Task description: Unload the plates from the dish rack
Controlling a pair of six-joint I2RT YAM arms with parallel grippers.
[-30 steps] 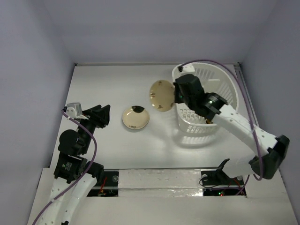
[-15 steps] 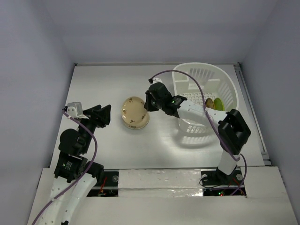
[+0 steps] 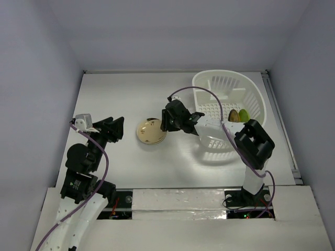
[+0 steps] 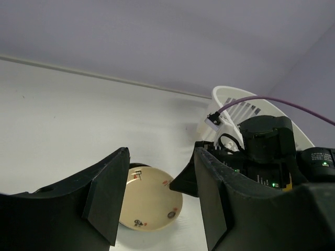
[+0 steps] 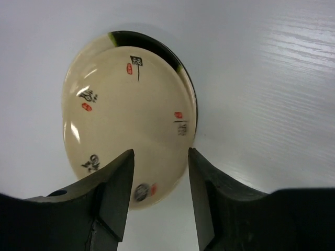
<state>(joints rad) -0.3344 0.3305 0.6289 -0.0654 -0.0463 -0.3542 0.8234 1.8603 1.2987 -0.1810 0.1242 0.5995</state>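
Cream plate (image 3: 151,133) is out of the rack and lies flat, face up, on the table (image 3: 115,89), just left of the dish rack (image 3: 220,83). Small black and red marks are printed on its face. Right wrist view shows a dark-green edge (image 5: 149,44) poking out past the plate's far side. It looks like something stacked under it, but I can't tell for sure. Right gripper (image 3: 168,119) sits at the plate's right edge, reaching across from the rack side. Its jaws are apart with nothing clamped. In its own camera the plate is seen face-on through the gap between the two fingers (image 5: 112,198), so they are not pinching it. Can't tell whether a fingertip touches the rim. Left gripper (image 3: 112,128) is on the table's left side, well apart from the plate and pointed toward it. Its jaws are parted to a medium gap and empty, and its camera frames the plate and the right arm's head between them. Two plates are in the rack, standing on edge side by side against the right wall: amber plate (image 3: 233,115) and lime-green plate (image 3: 244,116), touching or nearly so. Purple cable (image 3: 199,90) loops over the rack's left rim to the right wrist.
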